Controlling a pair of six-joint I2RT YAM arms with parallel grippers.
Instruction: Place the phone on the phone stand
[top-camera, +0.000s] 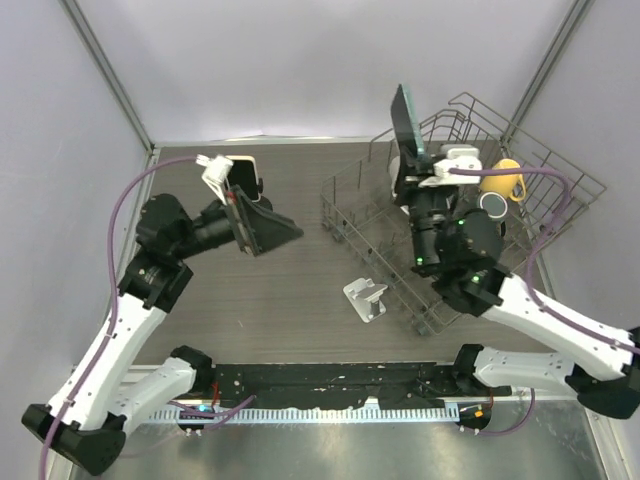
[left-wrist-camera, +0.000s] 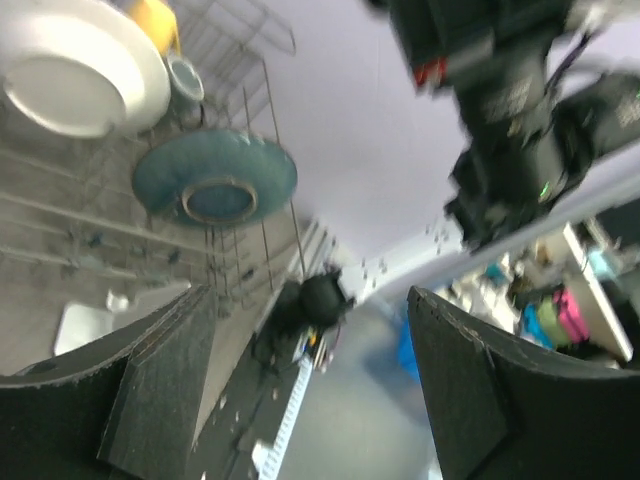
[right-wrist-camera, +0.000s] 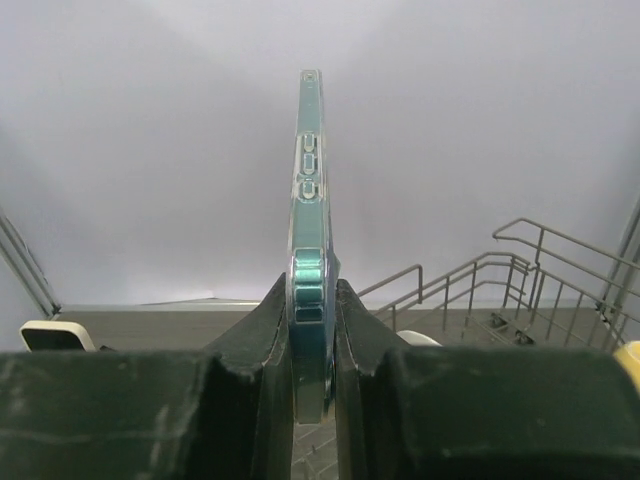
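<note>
The right gripper (right-wrist-camera: 313, 300) is clamped on the phone (right-wrist-camera: 308, 190), holding it upright on edge above the dish rack (top-camera: 345, 215). The phone stand (top-camera: 366, 297) sits on the surface (top-camera: 270, 300), just beside the rack's near-left corner. The left gripper (top-camera: 268, 230) hovers left of the rack, jaws apart.

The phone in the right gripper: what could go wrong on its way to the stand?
1. The right gripper pinches the phone only at its low end; it may tilt or slip during a swing.
2. The wall of the dish rack stands between it and the phone stand; a low path could snag.
3. The stand looks small and might slide if bumped.
</note>
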